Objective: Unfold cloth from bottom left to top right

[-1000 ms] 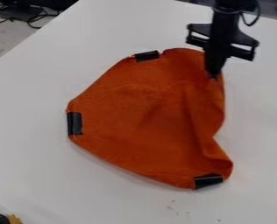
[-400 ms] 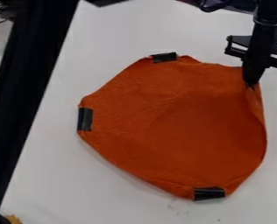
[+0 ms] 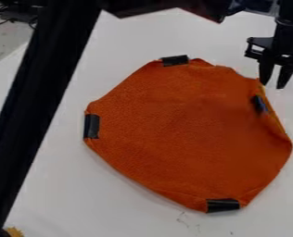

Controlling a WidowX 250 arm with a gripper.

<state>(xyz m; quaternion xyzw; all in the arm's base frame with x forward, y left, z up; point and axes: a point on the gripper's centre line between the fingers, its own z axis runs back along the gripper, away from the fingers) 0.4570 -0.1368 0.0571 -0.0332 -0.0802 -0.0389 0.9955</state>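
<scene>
The gripper [image 3: 273,86] hangs at the upper right, just above the cloth's upper right edge, its two fingers apart with nothing between them. Orange cloth [image 3: 186,134] lies spread nearly flat across the middle of the table. Black tape patches mark its top edge, left edge and bottom edge, and another dark patch [image 3: 259,104] sits near the right edge, below the gripper. Along that right side the edge is slightly curled, with a thin yellowish strip showing.
A thick black arm or post [image 3: 45,99] crosses the left side from top to bottom. Dark arm parts [image 3: 168,5] span the top edge. The white table [image 3: 111,194] surrounds the cloth. A small yellow object [image 3: 14,232] is at the lower left corner.
The gripper moved right with the cloth's upper right part pinched, pulling it out wider, then opened and let go. The right patch came into sight. Black parts entered at left and top.
</scene>
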